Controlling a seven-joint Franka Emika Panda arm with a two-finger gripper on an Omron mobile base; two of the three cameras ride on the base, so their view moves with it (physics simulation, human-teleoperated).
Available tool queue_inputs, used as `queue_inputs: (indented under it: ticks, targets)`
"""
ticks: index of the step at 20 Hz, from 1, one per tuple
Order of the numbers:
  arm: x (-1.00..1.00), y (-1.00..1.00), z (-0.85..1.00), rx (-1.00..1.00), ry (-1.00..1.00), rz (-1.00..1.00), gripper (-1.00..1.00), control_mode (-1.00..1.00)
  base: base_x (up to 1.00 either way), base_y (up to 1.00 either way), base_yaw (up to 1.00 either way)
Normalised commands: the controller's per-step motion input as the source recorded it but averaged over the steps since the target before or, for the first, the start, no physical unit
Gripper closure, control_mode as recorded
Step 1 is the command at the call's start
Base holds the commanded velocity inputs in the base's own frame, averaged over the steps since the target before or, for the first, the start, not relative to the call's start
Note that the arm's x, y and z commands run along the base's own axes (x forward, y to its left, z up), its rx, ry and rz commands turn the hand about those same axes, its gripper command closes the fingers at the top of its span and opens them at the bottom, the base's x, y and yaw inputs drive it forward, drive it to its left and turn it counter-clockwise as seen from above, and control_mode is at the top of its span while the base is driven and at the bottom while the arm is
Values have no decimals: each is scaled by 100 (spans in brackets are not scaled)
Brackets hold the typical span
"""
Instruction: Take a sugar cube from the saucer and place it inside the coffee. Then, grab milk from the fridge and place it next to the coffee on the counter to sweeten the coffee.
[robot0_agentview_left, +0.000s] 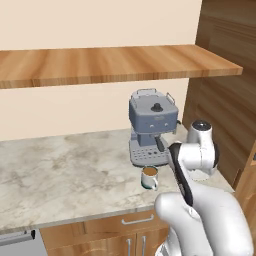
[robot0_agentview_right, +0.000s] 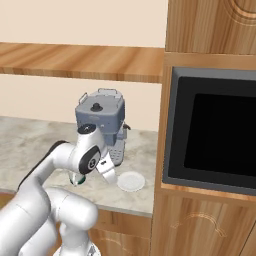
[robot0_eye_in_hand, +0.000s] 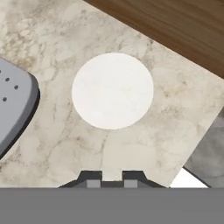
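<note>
Hand view has the clenched gripper (robot0_eye_in_hand: 112, 178) hovering over the bare-looking saucer (robot0_eye_in_hand: 112, 91) near the table's right edge; I'd carry slowly left toward the coffee (robot0_agentview_left: 149, 176), release centred above it.

white saucer (robot0_eye_in_hand: 112, 91) on counter (robot0_eye_in_hand: 65, 131); coffee (robot0_agentview_left: 149, 177) upright

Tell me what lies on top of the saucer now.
The saucer looks bare: a plain white disc on the counter. No sugar cube is seen on it.
</note>
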Motion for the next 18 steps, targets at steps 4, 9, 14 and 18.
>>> queue_inputs:
  ticks: [4,9,14,18]
  targets:
    - [-25,56,45,4,-3,0,100,-100,0,0,0]
    - [-6,56,51,1,-1,0,100,-100,0,0,0]
    - [0,59,12,0,0,0,100,-100,0,0,0]
    - [14,50,0,0,0,0,100,-100,0,0,0]
